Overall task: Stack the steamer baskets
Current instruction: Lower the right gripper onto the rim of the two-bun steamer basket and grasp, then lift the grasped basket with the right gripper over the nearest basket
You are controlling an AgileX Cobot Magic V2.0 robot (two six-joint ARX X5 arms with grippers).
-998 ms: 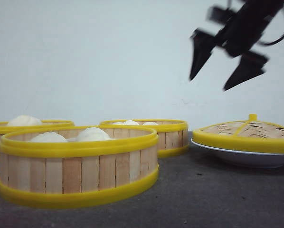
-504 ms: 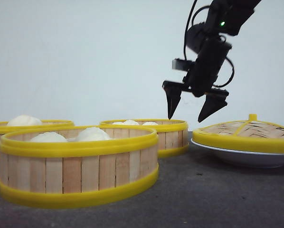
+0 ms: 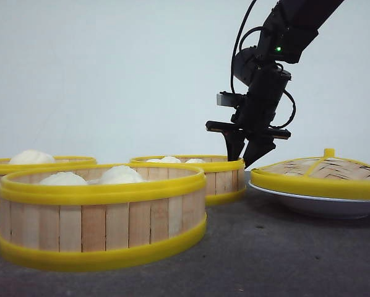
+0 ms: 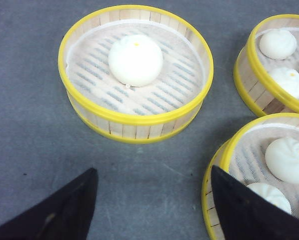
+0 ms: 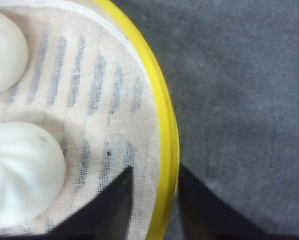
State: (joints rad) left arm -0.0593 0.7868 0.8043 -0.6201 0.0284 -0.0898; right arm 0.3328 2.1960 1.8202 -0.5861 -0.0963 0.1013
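Straddling the yellow rim of the rear round slatted wooden steamer basket, the black right claw has one finger inside and one outside, jaws narrowly apart. Three steamer baskets stand on the grey counter: nearest, far left, rear. White buns: one in the far-left basket. One woven domed lid sits on one white plate. Left claw spread wide. No writing legible.
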